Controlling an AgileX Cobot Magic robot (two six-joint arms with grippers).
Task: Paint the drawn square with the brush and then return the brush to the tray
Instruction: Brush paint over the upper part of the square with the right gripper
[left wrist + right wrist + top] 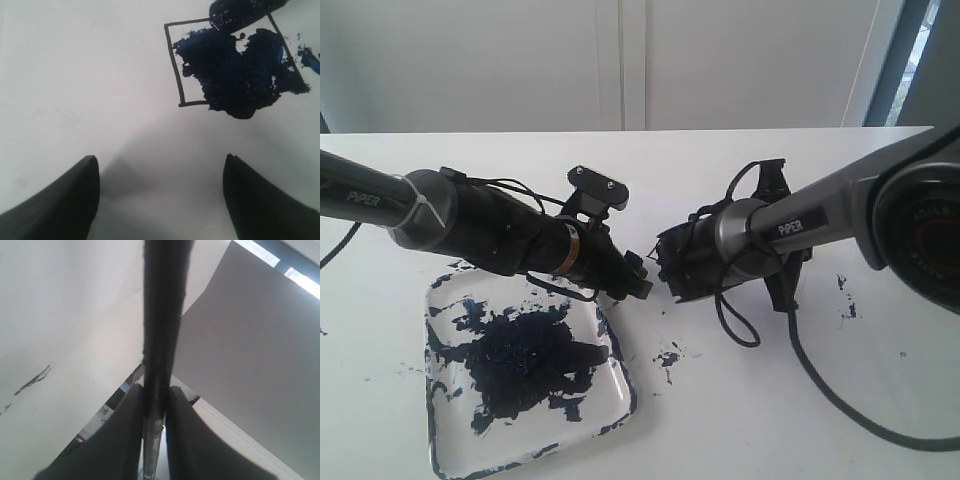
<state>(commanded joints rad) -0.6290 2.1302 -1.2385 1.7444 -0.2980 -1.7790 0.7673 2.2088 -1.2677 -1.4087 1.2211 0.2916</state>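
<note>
The drawn square point(230, 65) shows in the left wrist view as a thin black outline, mostly smeared dark blue inside; a dark paint-speckled shape point(242, 11) touches one edge. My left gripper point(161, 157) hangs open over bare white surface beside the square, with nothing between its fingers point(65, 200). My right gripper point(156, 389) is shut on the brush point(162, 315), whose black handle runs out from between the fingers. In the exterior view the right point(665, 262) gripper is well to the right of the tray. The tray point(445, 420) holds a big blue-black blotch. There the square is hidden.
Small paint splatters point(667, 357) lie on the white table right of the tray, and more point(845, 295) sit under the right arm. The right arm's black cable point(820, 390) trails across the table toward the front right. A white wall stands behind the table's far edge.
</note>
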